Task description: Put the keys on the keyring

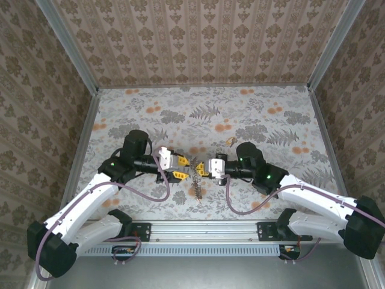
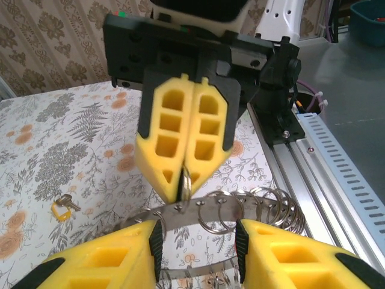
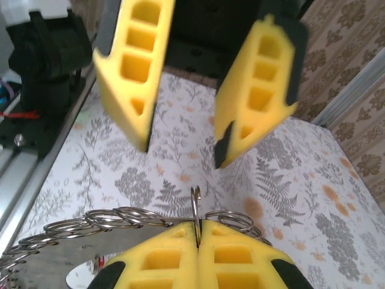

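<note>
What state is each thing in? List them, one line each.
left gripper: open, facing the keyring
right gripper: shut on a split ring
keyring: hangs from the right gripper, strung with small rings
yellow-tagged key: loose on the table

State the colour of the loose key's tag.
Yellow; the tag shows best in the left wrist view.

We record bright, even, diffuse light from above on the floral table (image 1: 240,114). Shadows under the arms are faint and soft-edged. In the wrist views the near yellow fingers (image 2: 90,265) are softly out of focus, and the split rings (image 3: 120,215) show small bright glints.
</note>
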Robot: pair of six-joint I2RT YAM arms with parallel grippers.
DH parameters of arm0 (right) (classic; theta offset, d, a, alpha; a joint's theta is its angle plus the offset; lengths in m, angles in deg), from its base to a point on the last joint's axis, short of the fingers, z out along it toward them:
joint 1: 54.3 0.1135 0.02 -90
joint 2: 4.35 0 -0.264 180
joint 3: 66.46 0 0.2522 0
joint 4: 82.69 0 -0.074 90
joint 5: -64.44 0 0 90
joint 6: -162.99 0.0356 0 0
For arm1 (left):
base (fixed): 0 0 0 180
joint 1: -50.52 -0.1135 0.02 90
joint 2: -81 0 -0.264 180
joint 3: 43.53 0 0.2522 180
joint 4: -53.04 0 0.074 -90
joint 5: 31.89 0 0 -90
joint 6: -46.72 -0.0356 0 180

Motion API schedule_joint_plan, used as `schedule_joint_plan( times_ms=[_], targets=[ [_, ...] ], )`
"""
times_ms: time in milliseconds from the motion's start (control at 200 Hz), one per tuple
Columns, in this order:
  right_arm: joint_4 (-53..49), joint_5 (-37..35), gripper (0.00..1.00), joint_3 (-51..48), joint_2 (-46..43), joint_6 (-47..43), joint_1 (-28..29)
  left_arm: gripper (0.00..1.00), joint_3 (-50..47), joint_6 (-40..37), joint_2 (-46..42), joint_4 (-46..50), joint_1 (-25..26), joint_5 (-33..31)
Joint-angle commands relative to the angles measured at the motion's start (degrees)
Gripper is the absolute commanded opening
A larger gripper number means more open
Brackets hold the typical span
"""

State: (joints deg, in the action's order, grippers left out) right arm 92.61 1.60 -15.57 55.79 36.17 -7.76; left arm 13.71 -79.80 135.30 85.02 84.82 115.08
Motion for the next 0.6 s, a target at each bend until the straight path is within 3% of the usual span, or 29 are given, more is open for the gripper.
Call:
schedule_joint_plan(
  times_ms=[0,160,425,595],
  targets=[
    [-4.4,-5.1,0.00,3.8,-1.3,-9.5,1.5,0.40,-0.3,-1.0,0.2,-0.4,-0.2,1.8],
    [-5.3,-5.4,0.00,4.3,-1.1,-10.6,1.7,0.38,-0.8,-1.8,1.0,-0.4,0.5,2.4],
    [-5.9,-4.0,0.00,5.3,0.6,-7.0,1.6,0.36,-1.3,-3.2,2.4,-1.8,3.3,-3.0],
    [-3.2,-3.2,0.00,4.8,2.1,-3.5,1.6,0.28,-3.3,0.3,3.9,-10.5,6.1,-7.1]
  ],
)
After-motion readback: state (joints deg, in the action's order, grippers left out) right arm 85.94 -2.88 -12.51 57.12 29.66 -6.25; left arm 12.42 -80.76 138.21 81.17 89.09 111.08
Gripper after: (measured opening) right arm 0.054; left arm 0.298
